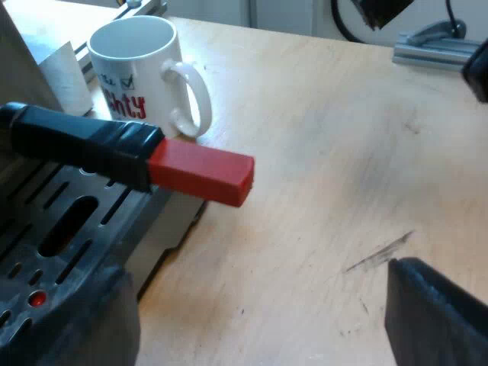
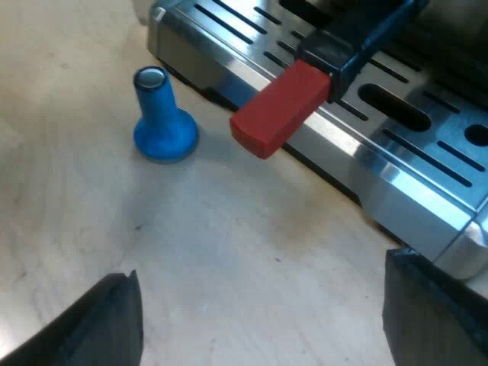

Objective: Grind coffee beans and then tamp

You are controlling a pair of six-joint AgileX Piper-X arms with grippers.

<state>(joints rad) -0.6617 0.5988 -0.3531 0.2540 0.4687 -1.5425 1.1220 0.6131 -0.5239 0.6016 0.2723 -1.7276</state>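
Left wrist view: the left gripper hangs open, its fingers wide apart and empty, over bare tabletop. It is near the handle, whose red end juts past the tray's edge. The mug stands just beside that end, near a tabletop edge. Swinging the handle that way would likely knock it over. The wood is pale, marked with a dark scratch. A metal bar lies near the tabletop's edge.

Right wrist view: the right gripper is open too and holds nothing. The tamper stands upright on the tabletop near the red end, apart from the tray's corner. A careless reach for either could topple it.
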